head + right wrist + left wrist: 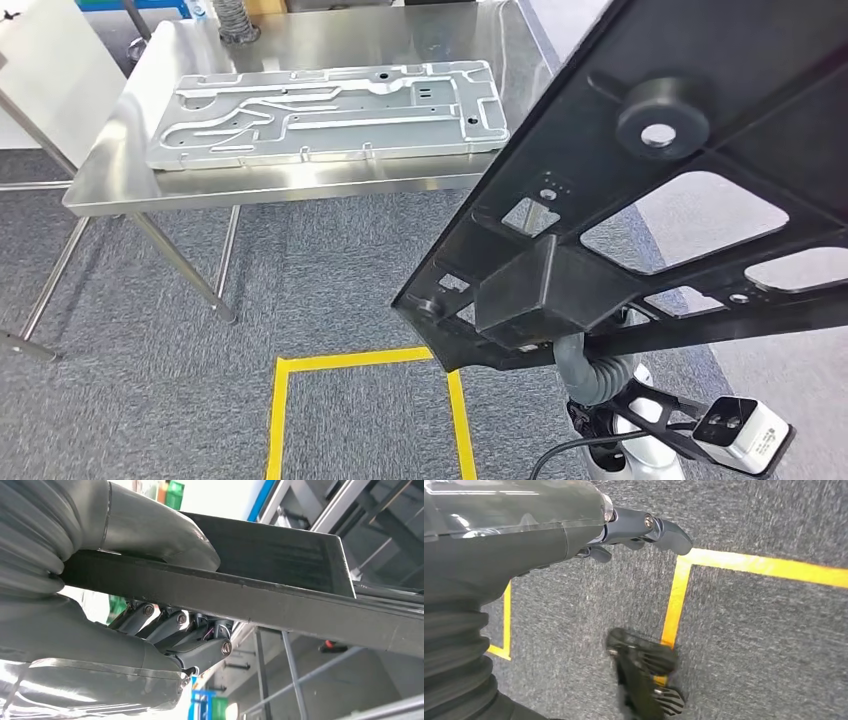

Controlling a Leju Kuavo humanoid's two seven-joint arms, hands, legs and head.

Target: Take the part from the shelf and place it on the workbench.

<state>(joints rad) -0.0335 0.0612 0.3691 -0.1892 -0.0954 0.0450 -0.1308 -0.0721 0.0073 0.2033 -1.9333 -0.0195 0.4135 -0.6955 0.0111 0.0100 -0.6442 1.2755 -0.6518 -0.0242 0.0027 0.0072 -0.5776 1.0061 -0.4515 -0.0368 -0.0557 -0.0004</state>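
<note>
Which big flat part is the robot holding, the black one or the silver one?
The black part. The right hand grips its edge, up in the air. The silver part lies flat on the metal table, untouched.

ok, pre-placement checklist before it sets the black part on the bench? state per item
1. Grasp: right hand clamps the black part edge, thumb on one face and fingers on the other: ok.
2. Part attitude: tilted steeply in the head view, not level with the bench top: not ok.
3. Drop zone: the silver plate already covers much of the workbench; bare steel shows only around its edges: not ok.
4. Left hand: holds nothing, hangs over the carpet near the yellow tape: ok.
5. Clearance under the part's far end: cannot tell.
</note>
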